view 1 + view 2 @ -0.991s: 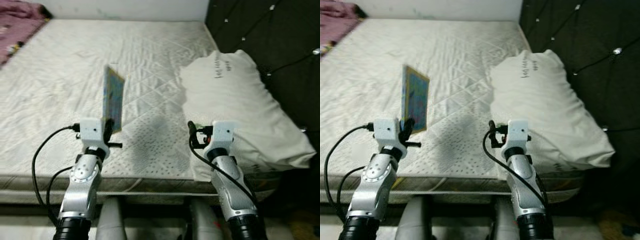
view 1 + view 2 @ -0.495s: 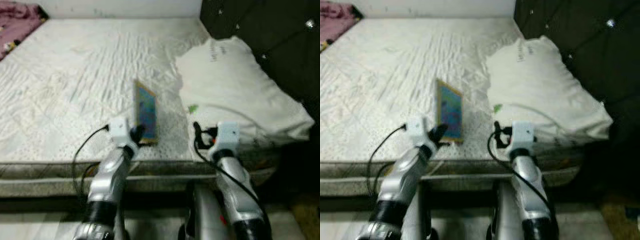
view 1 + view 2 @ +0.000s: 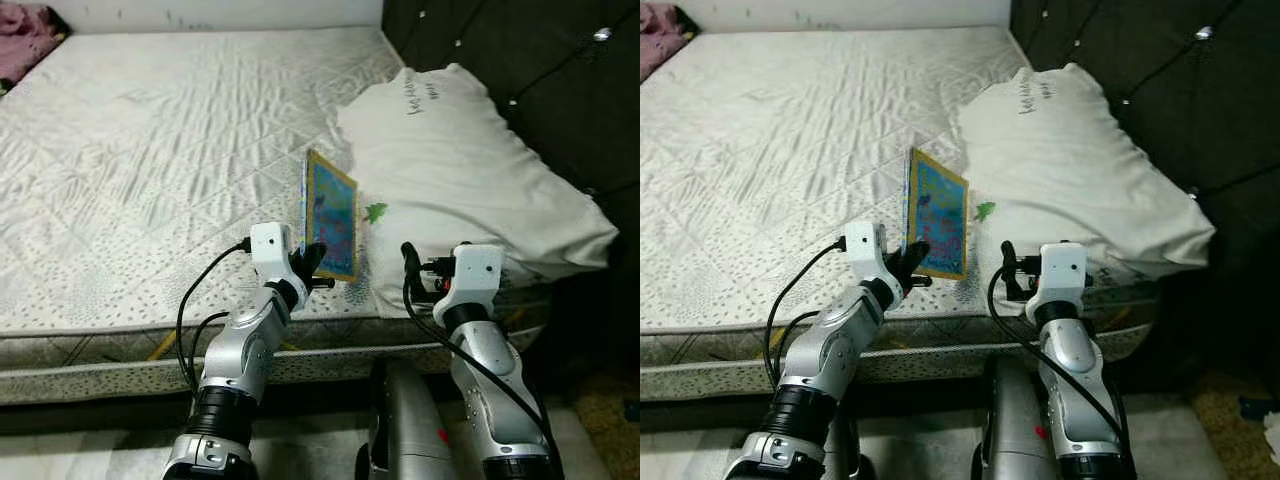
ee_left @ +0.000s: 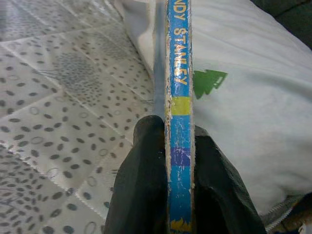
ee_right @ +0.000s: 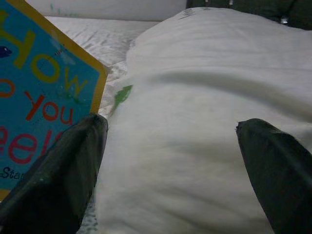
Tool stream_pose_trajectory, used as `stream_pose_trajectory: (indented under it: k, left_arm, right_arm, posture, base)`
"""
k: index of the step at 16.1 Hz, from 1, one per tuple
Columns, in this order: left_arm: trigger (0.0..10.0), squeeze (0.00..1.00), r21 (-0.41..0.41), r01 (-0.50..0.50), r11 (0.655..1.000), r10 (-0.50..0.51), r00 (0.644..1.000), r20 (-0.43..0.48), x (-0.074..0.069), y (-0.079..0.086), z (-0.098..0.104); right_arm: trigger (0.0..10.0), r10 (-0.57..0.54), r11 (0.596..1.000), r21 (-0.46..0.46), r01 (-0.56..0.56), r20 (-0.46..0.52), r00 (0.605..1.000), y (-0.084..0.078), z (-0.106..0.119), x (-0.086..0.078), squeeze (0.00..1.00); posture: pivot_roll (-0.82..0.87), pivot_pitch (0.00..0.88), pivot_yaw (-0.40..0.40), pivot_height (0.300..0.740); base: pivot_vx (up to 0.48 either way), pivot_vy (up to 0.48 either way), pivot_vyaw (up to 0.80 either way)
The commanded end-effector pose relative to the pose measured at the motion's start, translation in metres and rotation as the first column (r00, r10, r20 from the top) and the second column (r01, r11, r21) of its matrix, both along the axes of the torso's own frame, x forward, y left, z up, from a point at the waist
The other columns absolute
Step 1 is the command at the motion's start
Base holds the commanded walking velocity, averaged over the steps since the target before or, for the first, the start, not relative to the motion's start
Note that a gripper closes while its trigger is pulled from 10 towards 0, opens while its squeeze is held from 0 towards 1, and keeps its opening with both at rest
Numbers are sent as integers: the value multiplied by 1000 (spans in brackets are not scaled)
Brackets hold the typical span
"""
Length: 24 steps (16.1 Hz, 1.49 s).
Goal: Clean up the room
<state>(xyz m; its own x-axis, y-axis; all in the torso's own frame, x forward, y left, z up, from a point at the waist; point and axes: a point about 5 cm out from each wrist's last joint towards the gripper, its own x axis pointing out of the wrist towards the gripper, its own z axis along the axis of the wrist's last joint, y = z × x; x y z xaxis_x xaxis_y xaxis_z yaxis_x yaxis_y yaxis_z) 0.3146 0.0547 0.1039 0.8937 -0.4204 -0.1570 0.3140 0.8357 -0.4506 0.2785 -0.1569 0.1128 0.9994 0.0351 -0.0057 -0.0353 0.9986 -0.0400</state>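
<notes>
Upright, the book (image 3: 330,216) stands clamped in the left hand (image 3: 306,268), beside the pillow (image 3: 470,170).

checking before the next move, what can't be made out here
- Book title: right wrist view, cut off by the frame edge and a finger.
- Spine lettering: left wrist view, top cut off, bottom cut off by the lower frame edge.
- Writing on the pillow: eye views, too small.
- Pink bedding: cut off at the corner.

"STANLEY" on book spine (image 4: 179,78)
</notes>
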Motion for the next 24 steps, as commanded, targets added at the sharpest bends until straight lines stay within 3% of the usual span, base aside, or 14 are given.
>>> stream_pose_trajectory:
  k: [1, 11, 12, 13, 14, 17, 18, 19, 21, 24]
  left_arm:
    - [10000, 0, -19, 10, 1000, -9, 1000, 26, 1, -3, 7]
    - [10000, 0, -19, 10, 1000, -9, 1000, 26, 1, -3, 7]
    - [10000, 0, 161, -128, 979, 144, 985, -91, -3, 20, -13]
    - [10000, 0, 236, -172, 957, 201, 974, -108, -3, 33, -20]
    - [10000, 0, 254, -199, 947, 241, 959, -148, -3, 44, -27]
    - [10000, 0, 183, -153, 971, 193, 954, -228, -7, 38, -29]
    - [10000, 0, 105, -135, 985, 158, 949, -271, -6, 28, -25]
    - [10000, 0, 88, -128, 988, 148, 950, -275, -5, 25, -23]
    - [10000, 0, -58, -53, 997, 37, 969, -245, 3, -5, 3]
    - [10000, 0, -109, -4, 994, -25, 964, -266, 4, -20, 11]
  right_arm:
    - [10000, 4, 1000, -3, -4, 7, 1000, -1, 4, 0, 0]
    - [10000, 4, 1000, -3, -4, 7, 1000, -1, 4, 0, 0]
    - [10000, -11, 1000, 7, 12, -82, 997, -20, -3, -12, 0]
    - [10000, -11, 1000, 10, 12, -90, 996, -20, -4, -11, 0]
    - [10000, -5, 1000, 6, 5, -87, 996, -18, -5, -9, 0]
    - [10000, -4, 1000, -2, 3, -80, 997, -19, -2, -7, 0]
    - [10000, -6, 1000, -4, 6, -84, 996, -20, -2, -7, 0]
    - [10000, -6, 1000, -5, 6, -85, 996, -20, -2, -7, 0]
    - [10000, 0, 1000, -13, -1, -83, 997, -18, -2, -7, 0]
    - [10000, 3, 1000, -17, -4, -75, 997, -16, 0, -6, 0]
  posture:
    - [-57, 52, 7, 510]
    - [-57, 52, 7, 510]
    - [-34, 20, 0, 510]
    - [-29, 18, 0, 510]
    - [-28, 11, 4, 510]
    - [-27, 6, 4, 510]
    - [-28, 6, 3, 510]
    - [-28, 6, 3, 510]
    - [-29, 6, 1, 510]
    - [-39, 4, 4, 510]
  base:
    - [0, 0, 0]
    - [0, 0, 0]
    - [0, 0, 0]
    - [0, 0, 0]
    - [0, 0, 0]
    - [0, 0, 0]
    - [0, 0, 0]
    - [0, 0, 0]
    - [0, 0, 0]
    - [0, 0, 0]
